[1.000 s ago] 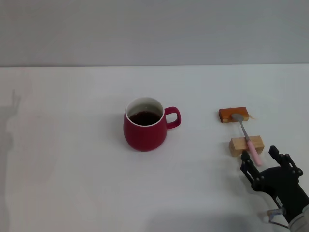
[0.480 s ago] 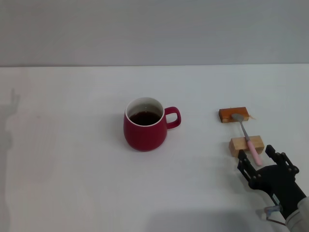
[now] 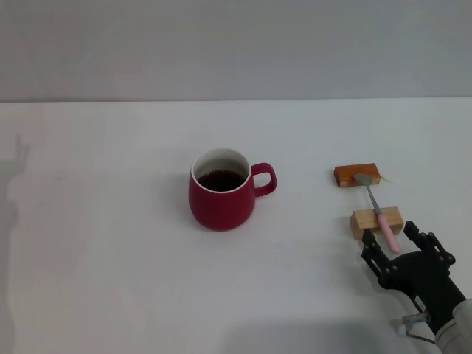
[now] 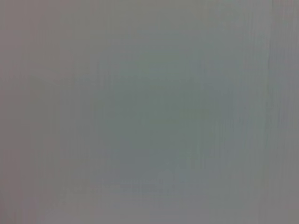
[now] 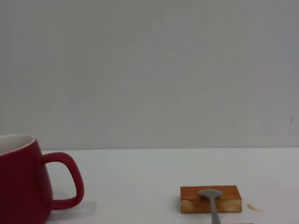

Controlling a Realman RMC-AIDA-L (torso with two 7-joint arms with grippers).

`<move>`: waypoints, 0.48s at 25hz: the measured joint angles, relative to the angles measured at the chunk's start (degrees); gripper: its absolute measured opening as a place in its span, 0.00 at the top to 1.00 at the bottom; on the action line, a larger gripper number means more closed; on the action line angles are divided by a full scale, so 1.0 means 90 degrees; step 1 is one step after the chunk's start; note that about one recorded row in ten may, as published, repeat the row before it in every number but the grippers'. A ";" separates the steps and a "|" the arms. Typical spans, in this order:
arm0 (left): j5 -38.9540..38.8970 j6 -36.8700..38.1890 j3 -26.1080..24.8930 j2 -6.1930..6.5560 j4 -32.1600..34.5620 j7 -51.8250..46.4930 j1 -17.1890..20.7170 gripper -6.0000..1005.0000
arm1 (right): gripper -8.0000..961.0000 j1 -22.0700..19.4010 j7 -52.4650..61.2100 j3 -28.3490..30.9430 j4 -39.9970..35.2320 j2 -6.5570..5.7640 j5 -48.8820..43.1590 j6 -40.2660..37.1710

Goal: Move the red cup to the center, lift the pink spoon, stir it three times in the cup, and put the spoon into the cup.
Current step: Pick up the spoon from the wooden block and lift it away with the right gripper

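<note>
**Right claw at spoon handle**

Cup (image 3: pixel 221 190) mid-tabletop (image 3: pixel 110 258), handle toward spoon (image 3: pixel 377 212). Spoon bridges two blocks (image 3: pixel 357 175), bowl on the far one. Right claw (image 3: pixel 397 247) released, fingers either side of the pink handle tip. Left arm unseen.

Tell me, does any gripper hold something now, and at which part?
Nothing is held. The right gripper is open just short of the pink spoon, whose handle end lies free. The left gripper is not in view.

The right claw (image 3: pixel 394 243) hovers low at the near right, black fingers (image 3: pixel 371 249) spread apart; the left arm is out of sight.
</note>
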 joint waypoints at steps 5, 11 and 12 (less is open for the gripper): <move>0.0001 0.0000 0.0000 0.0000 0.0000 0.0000 0.0003 0.16 | 0.26 -0.0012 0.0000 0.0000 -0.0007 0.0021 -0.0007 0.0002; 0.0007 0.0011 0.0000 0.0000 0.0000 0.0000 0.0007 0.17 | 0.40 -0.0025 0.0000 0.0000 -0.0014 0.0036 -0.0016 0.0002; 0.0010 0.0014 0.0000 0.0000 0.0000 0.0000 0.0010 0.17 | 0.45 -0.0025 0.0000 0.0000 -0.0014 0.0038 -0.0015 0.0003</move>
